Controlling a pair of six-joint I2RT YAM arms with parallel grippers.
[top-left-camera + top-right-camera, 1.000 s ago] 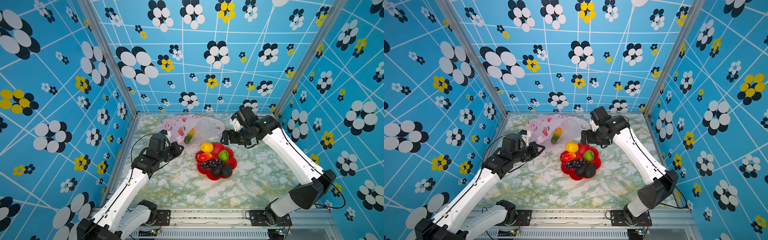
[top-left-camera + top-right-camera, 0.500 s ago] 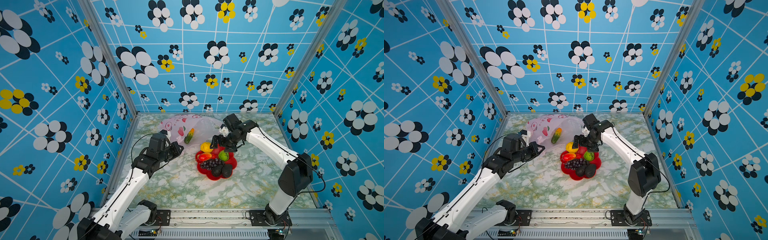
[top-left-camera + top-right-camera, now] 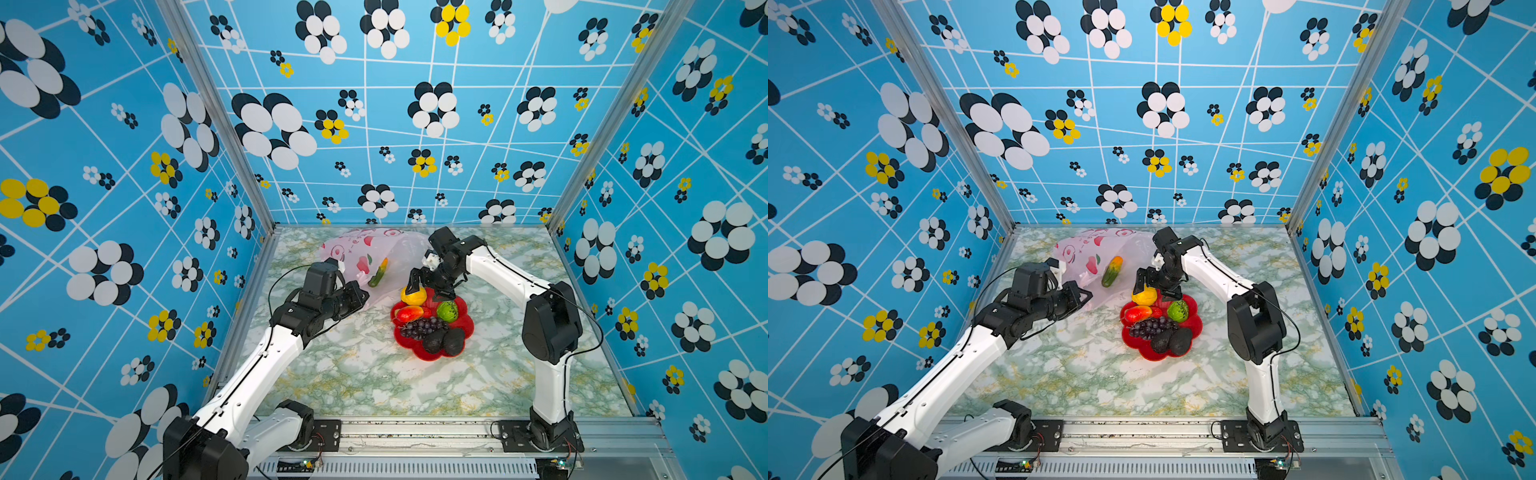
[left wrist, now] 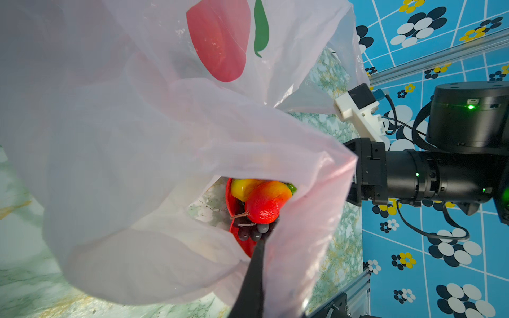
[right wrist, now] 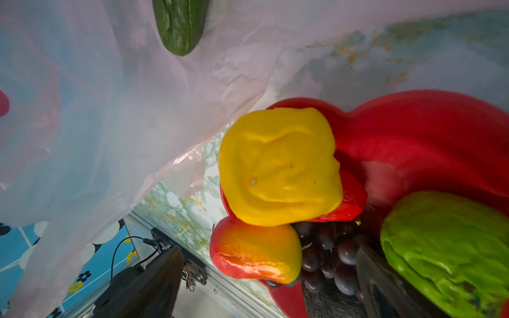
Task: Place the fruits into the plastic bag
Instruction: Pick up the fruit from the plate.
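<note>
the left gripper (image 3: 360, 296) is pinched closed on the near edge of the plastic bag (image 3: 376, 253) and holds the film up off the marble tabletop (image 3: 374, 382). in the left wrist view the pale pink sheet drapes across most of the picture, and one dark finger (image 4: 253, 280) runs up under it. the bag lies at the back left of the table with its loose edge just beside the rim of the red flower-shaped dish (image 3: 467, 328). a green cucumber-like fruit (image 3: 376, 275) with an orange end lies within the bag's outline in both top views; whether it sits under the upper layer of film i cannot tell

the right gripper (image 3: 430, 289) is spread wide and hangs low over the back edge of the dish, one finger on each side of the yellow fruit (image 3: 413, 296). in the right wrist view the two dark fingers (image 5: 148, 289) stand well apart; whether either touches the fruit cannot be told

the other fruits lie in the dish. the yellow fruit sits at the rim nearest the bag, with the red-orange mango (image 3: 409, 313) touching it and a bumpy green fruit (image 3: 447, 311) beside them. the dark purple grape bunch (image 3: 420, 328) is in the middle, and two blackish avocados (image 3: 434, 343) lie side by side at the front
</note>
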